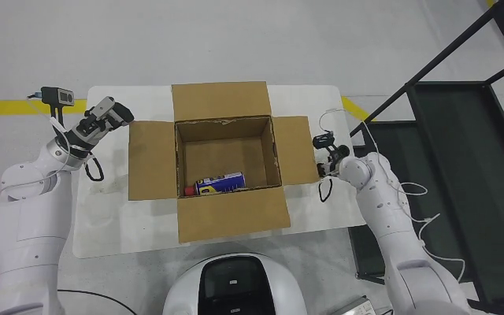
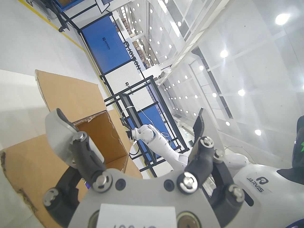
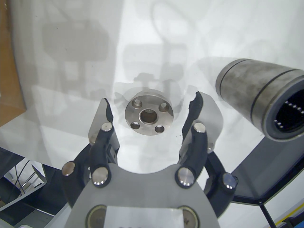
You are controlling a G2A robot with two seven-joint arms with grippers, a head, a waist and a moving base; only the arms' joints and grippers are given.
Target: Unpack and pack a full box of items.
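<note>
- I read the box point(image 1: 223, 101) as nearly unpacked: flaps spread flat mid-table, one spray can point(image 1: 220, 183) lying against its near wall
- My right gripper point(image 3: 152, 110) is wide open, fingers either side of a metal disc point(image 3: 149, 116) lying flat on the table point(image 1: 110, 205), gripping nothing; a metal cylinder point(image 3: 258, 96) lies just beside
- My left gripper point(image 2: 128, 119) is wide open and empty, near the box's left flap

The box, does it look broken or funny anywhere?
Yes. The cardboard box has a ragged, torn rim along one inner wall's top edge, and a flap's corner is chewed up. Inside, a spray can lies on its side.
</note>
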